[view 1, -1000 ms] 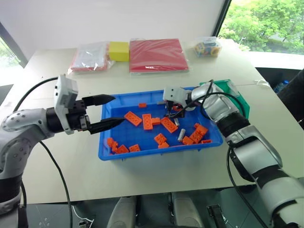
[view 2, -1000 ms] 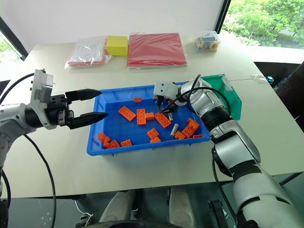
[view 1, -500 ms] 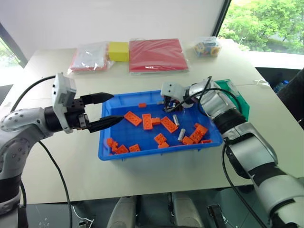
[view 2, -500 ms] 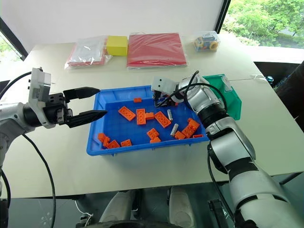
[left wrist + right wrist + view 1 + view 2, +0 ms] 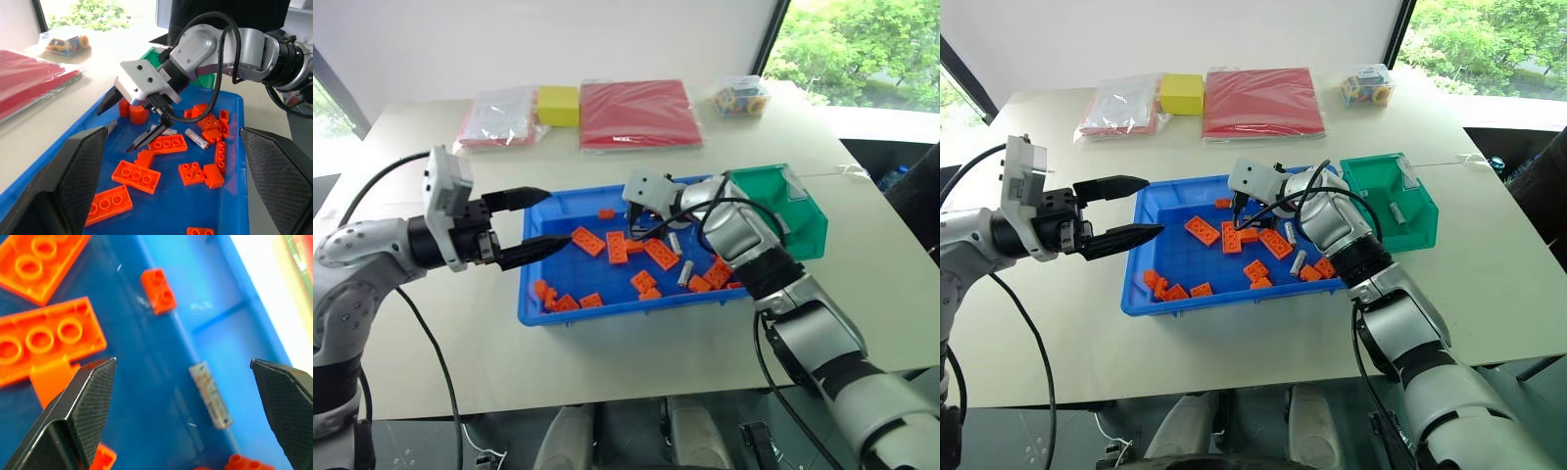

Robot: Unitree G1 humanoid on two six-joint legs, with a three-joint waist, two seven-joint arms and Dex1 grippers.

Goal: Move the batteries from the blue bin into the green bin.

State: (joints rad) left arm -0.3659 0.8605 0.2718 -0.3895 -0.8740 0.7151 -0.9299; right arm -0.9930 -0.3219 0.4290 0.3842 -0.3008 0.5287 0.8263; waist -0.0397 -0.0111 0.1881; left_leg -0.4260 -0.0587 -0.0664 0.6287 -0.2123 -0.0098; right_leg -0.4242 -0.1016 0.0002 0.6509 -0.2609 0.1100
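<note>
Three batteries lie loose on the floor of the blue bin [image 5: 533, 304] among scattered orange bricks [image 5: 588, 242]: one battery [image 5: 210, 395] lies close to the far wall, between the spread fingertips of the right gripper [image 5: 120, 122]; a second [image 5: 674, 243] and a third [image 5: 684, 275] lie toward the 3 o'clock end of the tray, each just beside bricks. In the left wrist view one battery [image 5: 196, 138] lies near a three-stud brick [image 5: 167, 144]. The right gripper hangs over the far central part of the tray, pointing down and toward 9 o'clock, its jaws wide apart and holding nothing. The left gripper [image 5: 536, 223] hovers level over the 9 o'clock rim of the tray, fingers parted and empty, pointing toward 3 o'clock. The green bin [image 5: 1419, 223] stands just beside the tray's 3 o'clock end; one small pale item [image 5: 1395, 207] lies on its floor, too small to identify. On the table [image 5: 431, 352] at 12 o'clock, well apart from the tray, lie a red folder [image 5: 637, 113], a yellow block [image 5: 558, 105], a clear plastic packet [image 5: 497, 117] and a small clear box [image 5: 742, 98] of coloured pieces.
</note>
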